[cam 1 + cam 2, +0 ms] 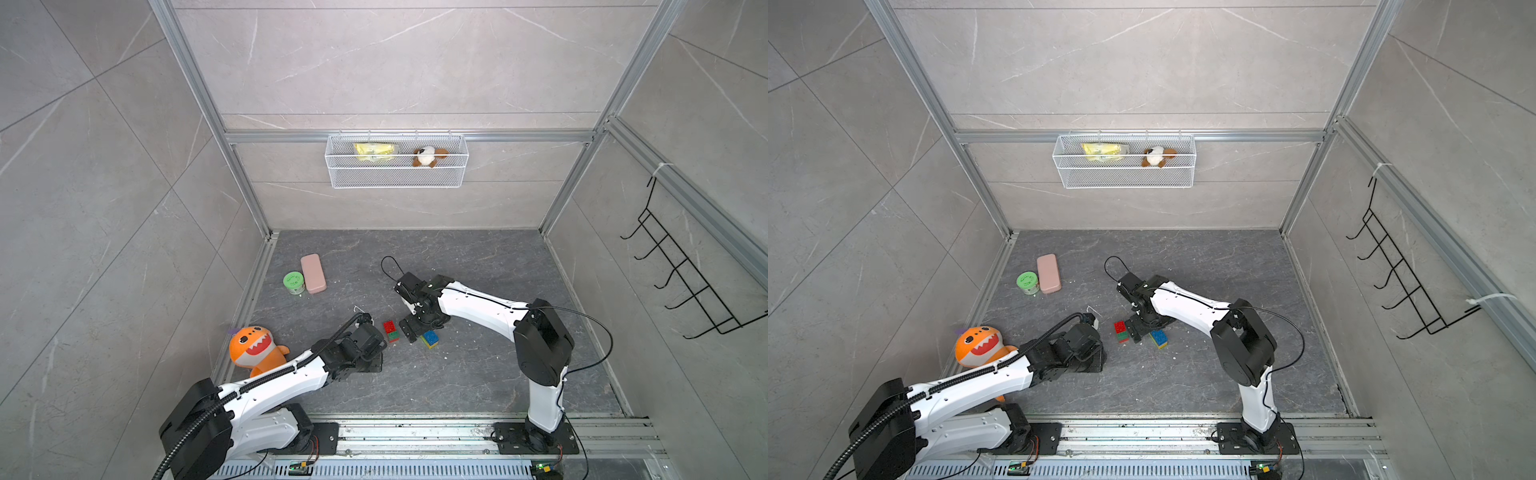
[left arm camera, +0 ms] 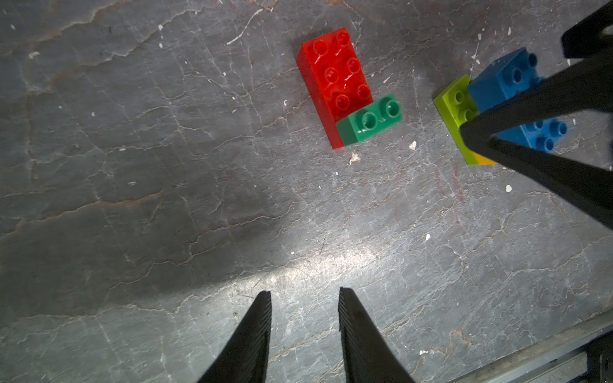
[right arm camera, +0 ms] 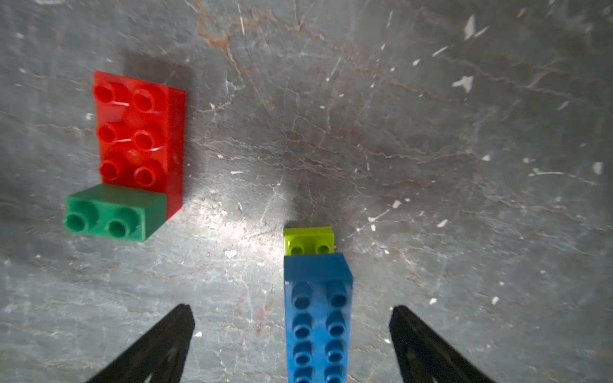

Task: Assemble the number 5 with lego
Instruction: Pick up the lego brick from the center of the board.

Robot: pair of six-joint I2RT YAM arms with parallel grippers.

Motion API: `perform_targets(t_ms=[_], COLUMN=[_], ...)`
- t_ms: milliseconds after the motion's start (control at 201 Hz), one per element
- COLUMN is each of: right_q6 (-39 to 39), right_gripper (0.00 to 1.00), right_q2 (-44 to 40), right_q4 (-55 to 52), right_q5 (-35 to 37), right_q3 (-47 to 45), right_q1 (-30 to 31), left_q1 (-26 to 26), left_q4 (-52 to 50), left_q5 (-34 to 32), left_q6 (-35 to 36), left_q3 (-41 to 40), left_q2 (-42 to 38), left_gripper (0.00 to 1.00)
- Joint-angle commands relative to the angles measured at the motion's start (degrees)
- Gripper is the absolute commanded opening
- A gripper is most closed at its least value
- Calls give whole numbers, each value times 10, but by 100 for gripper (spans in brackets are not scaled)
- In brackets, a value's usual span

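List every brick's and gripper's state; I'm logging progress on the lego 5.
red brick: studs up, one end covered.
dark-green brick: stacked on the red brick's end.
blue brick: topmost of a separate stack.
lime-green brick: under the blue brick, one end showing.
yellow brick: in that stack, mostly hidden.
left gripper: open, empty.
right gripper: open, straddling the blue brick.

Overhead stereo pair; close, downward wrist views

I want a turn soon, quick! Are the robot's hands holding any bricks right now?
Left gripper: fingers open, holding nothing.
Right gripper: fingers open wide astride the long blue studded plastic brick, not touching it.
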Motion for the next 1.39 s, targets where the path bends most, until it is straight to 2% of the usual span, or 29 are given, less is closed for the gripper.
perform_targets(t_ms=[0,428,776,1110,1388], right_q6=[2,10,14,15,12], right_gripper=[94,75,66,48,37], right_q2=[26,71,84,85,76], right_q4=[-11,10,16,24,28], right_q5=[-3,-12,2,-2,-11], right_q3=[18,12,5,-4,-7], right_q1=[-6,-24,-24,-25,-25], left_q1=[3,4,6,6,6], left_q4=[4,4,7,5,10], left_q5=[3,4,4,6,16], left_q6=[-5,-4,-7,-5,0], left_q3=[-4,-3,-6,-8,-3], left_q2=[-10,-4,-5,-3,15], left_gripper=[38,39,39,38,39])
